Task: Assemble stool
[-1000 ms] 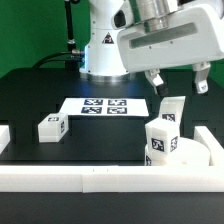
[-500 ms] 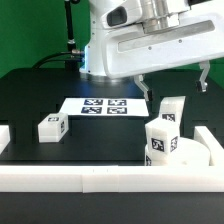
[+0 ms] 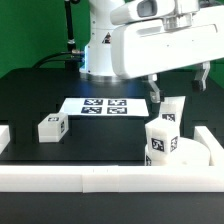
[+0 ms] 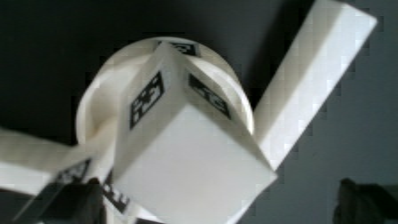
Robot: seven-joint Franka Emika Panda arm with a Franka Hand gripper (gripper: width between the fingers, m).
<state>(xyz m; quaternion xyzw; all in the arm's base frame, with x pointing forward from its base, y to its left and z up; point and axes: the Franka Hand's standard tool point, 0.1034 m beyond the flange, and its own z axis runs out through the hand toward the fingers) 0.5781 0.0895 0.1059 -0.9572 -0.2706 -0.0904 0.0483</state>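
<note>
Arm: raised over the far right of the desk [image 3: 40, 90] as the exterior view shows it, above the stool parts.
Fingers [image 3: 179, 92]: spread apart, holding nothing; tips hang just above the rear leg.
Seat [image 3: 190, 155]: lies flat in the near corner on the exterior view's right, against the front rail [image 3: 90, 178] and the side rail [image 3: 212, 142]. Judged reason: the corner braces the disc so it cannot slide or turn while legs are pressed or twisted in.
Front leg [image 3: 161, 140]: stands upright on the seat, tags facing the camera; appears seated, though the joint is hidden.
Rear leg [image 3: 172, 109]: upright behind the front leg, on the seat. Whether it is fully home cannot be told.
Wrist view: one leg's end [image 4: 187, 165] fills the frame close up, tags on its sides, a rail [image 4: 306, 85] crossing behind. This suggests the fingers sit almost directly over a standing leg.
Loose leg [image 3: 52, 127]: lies on the desk at the exterior view's left, well apart from the seat; the part left to fit.
Marker board [image 3: 103, 105]: flat on the desk between the loose leg and the seat, low enough not to block travel.
Obstruction: the two standing legs crowd the seat, so the third needs a careful approach between them and the rails.
Stage: judged about two-thirds complete.
</note>
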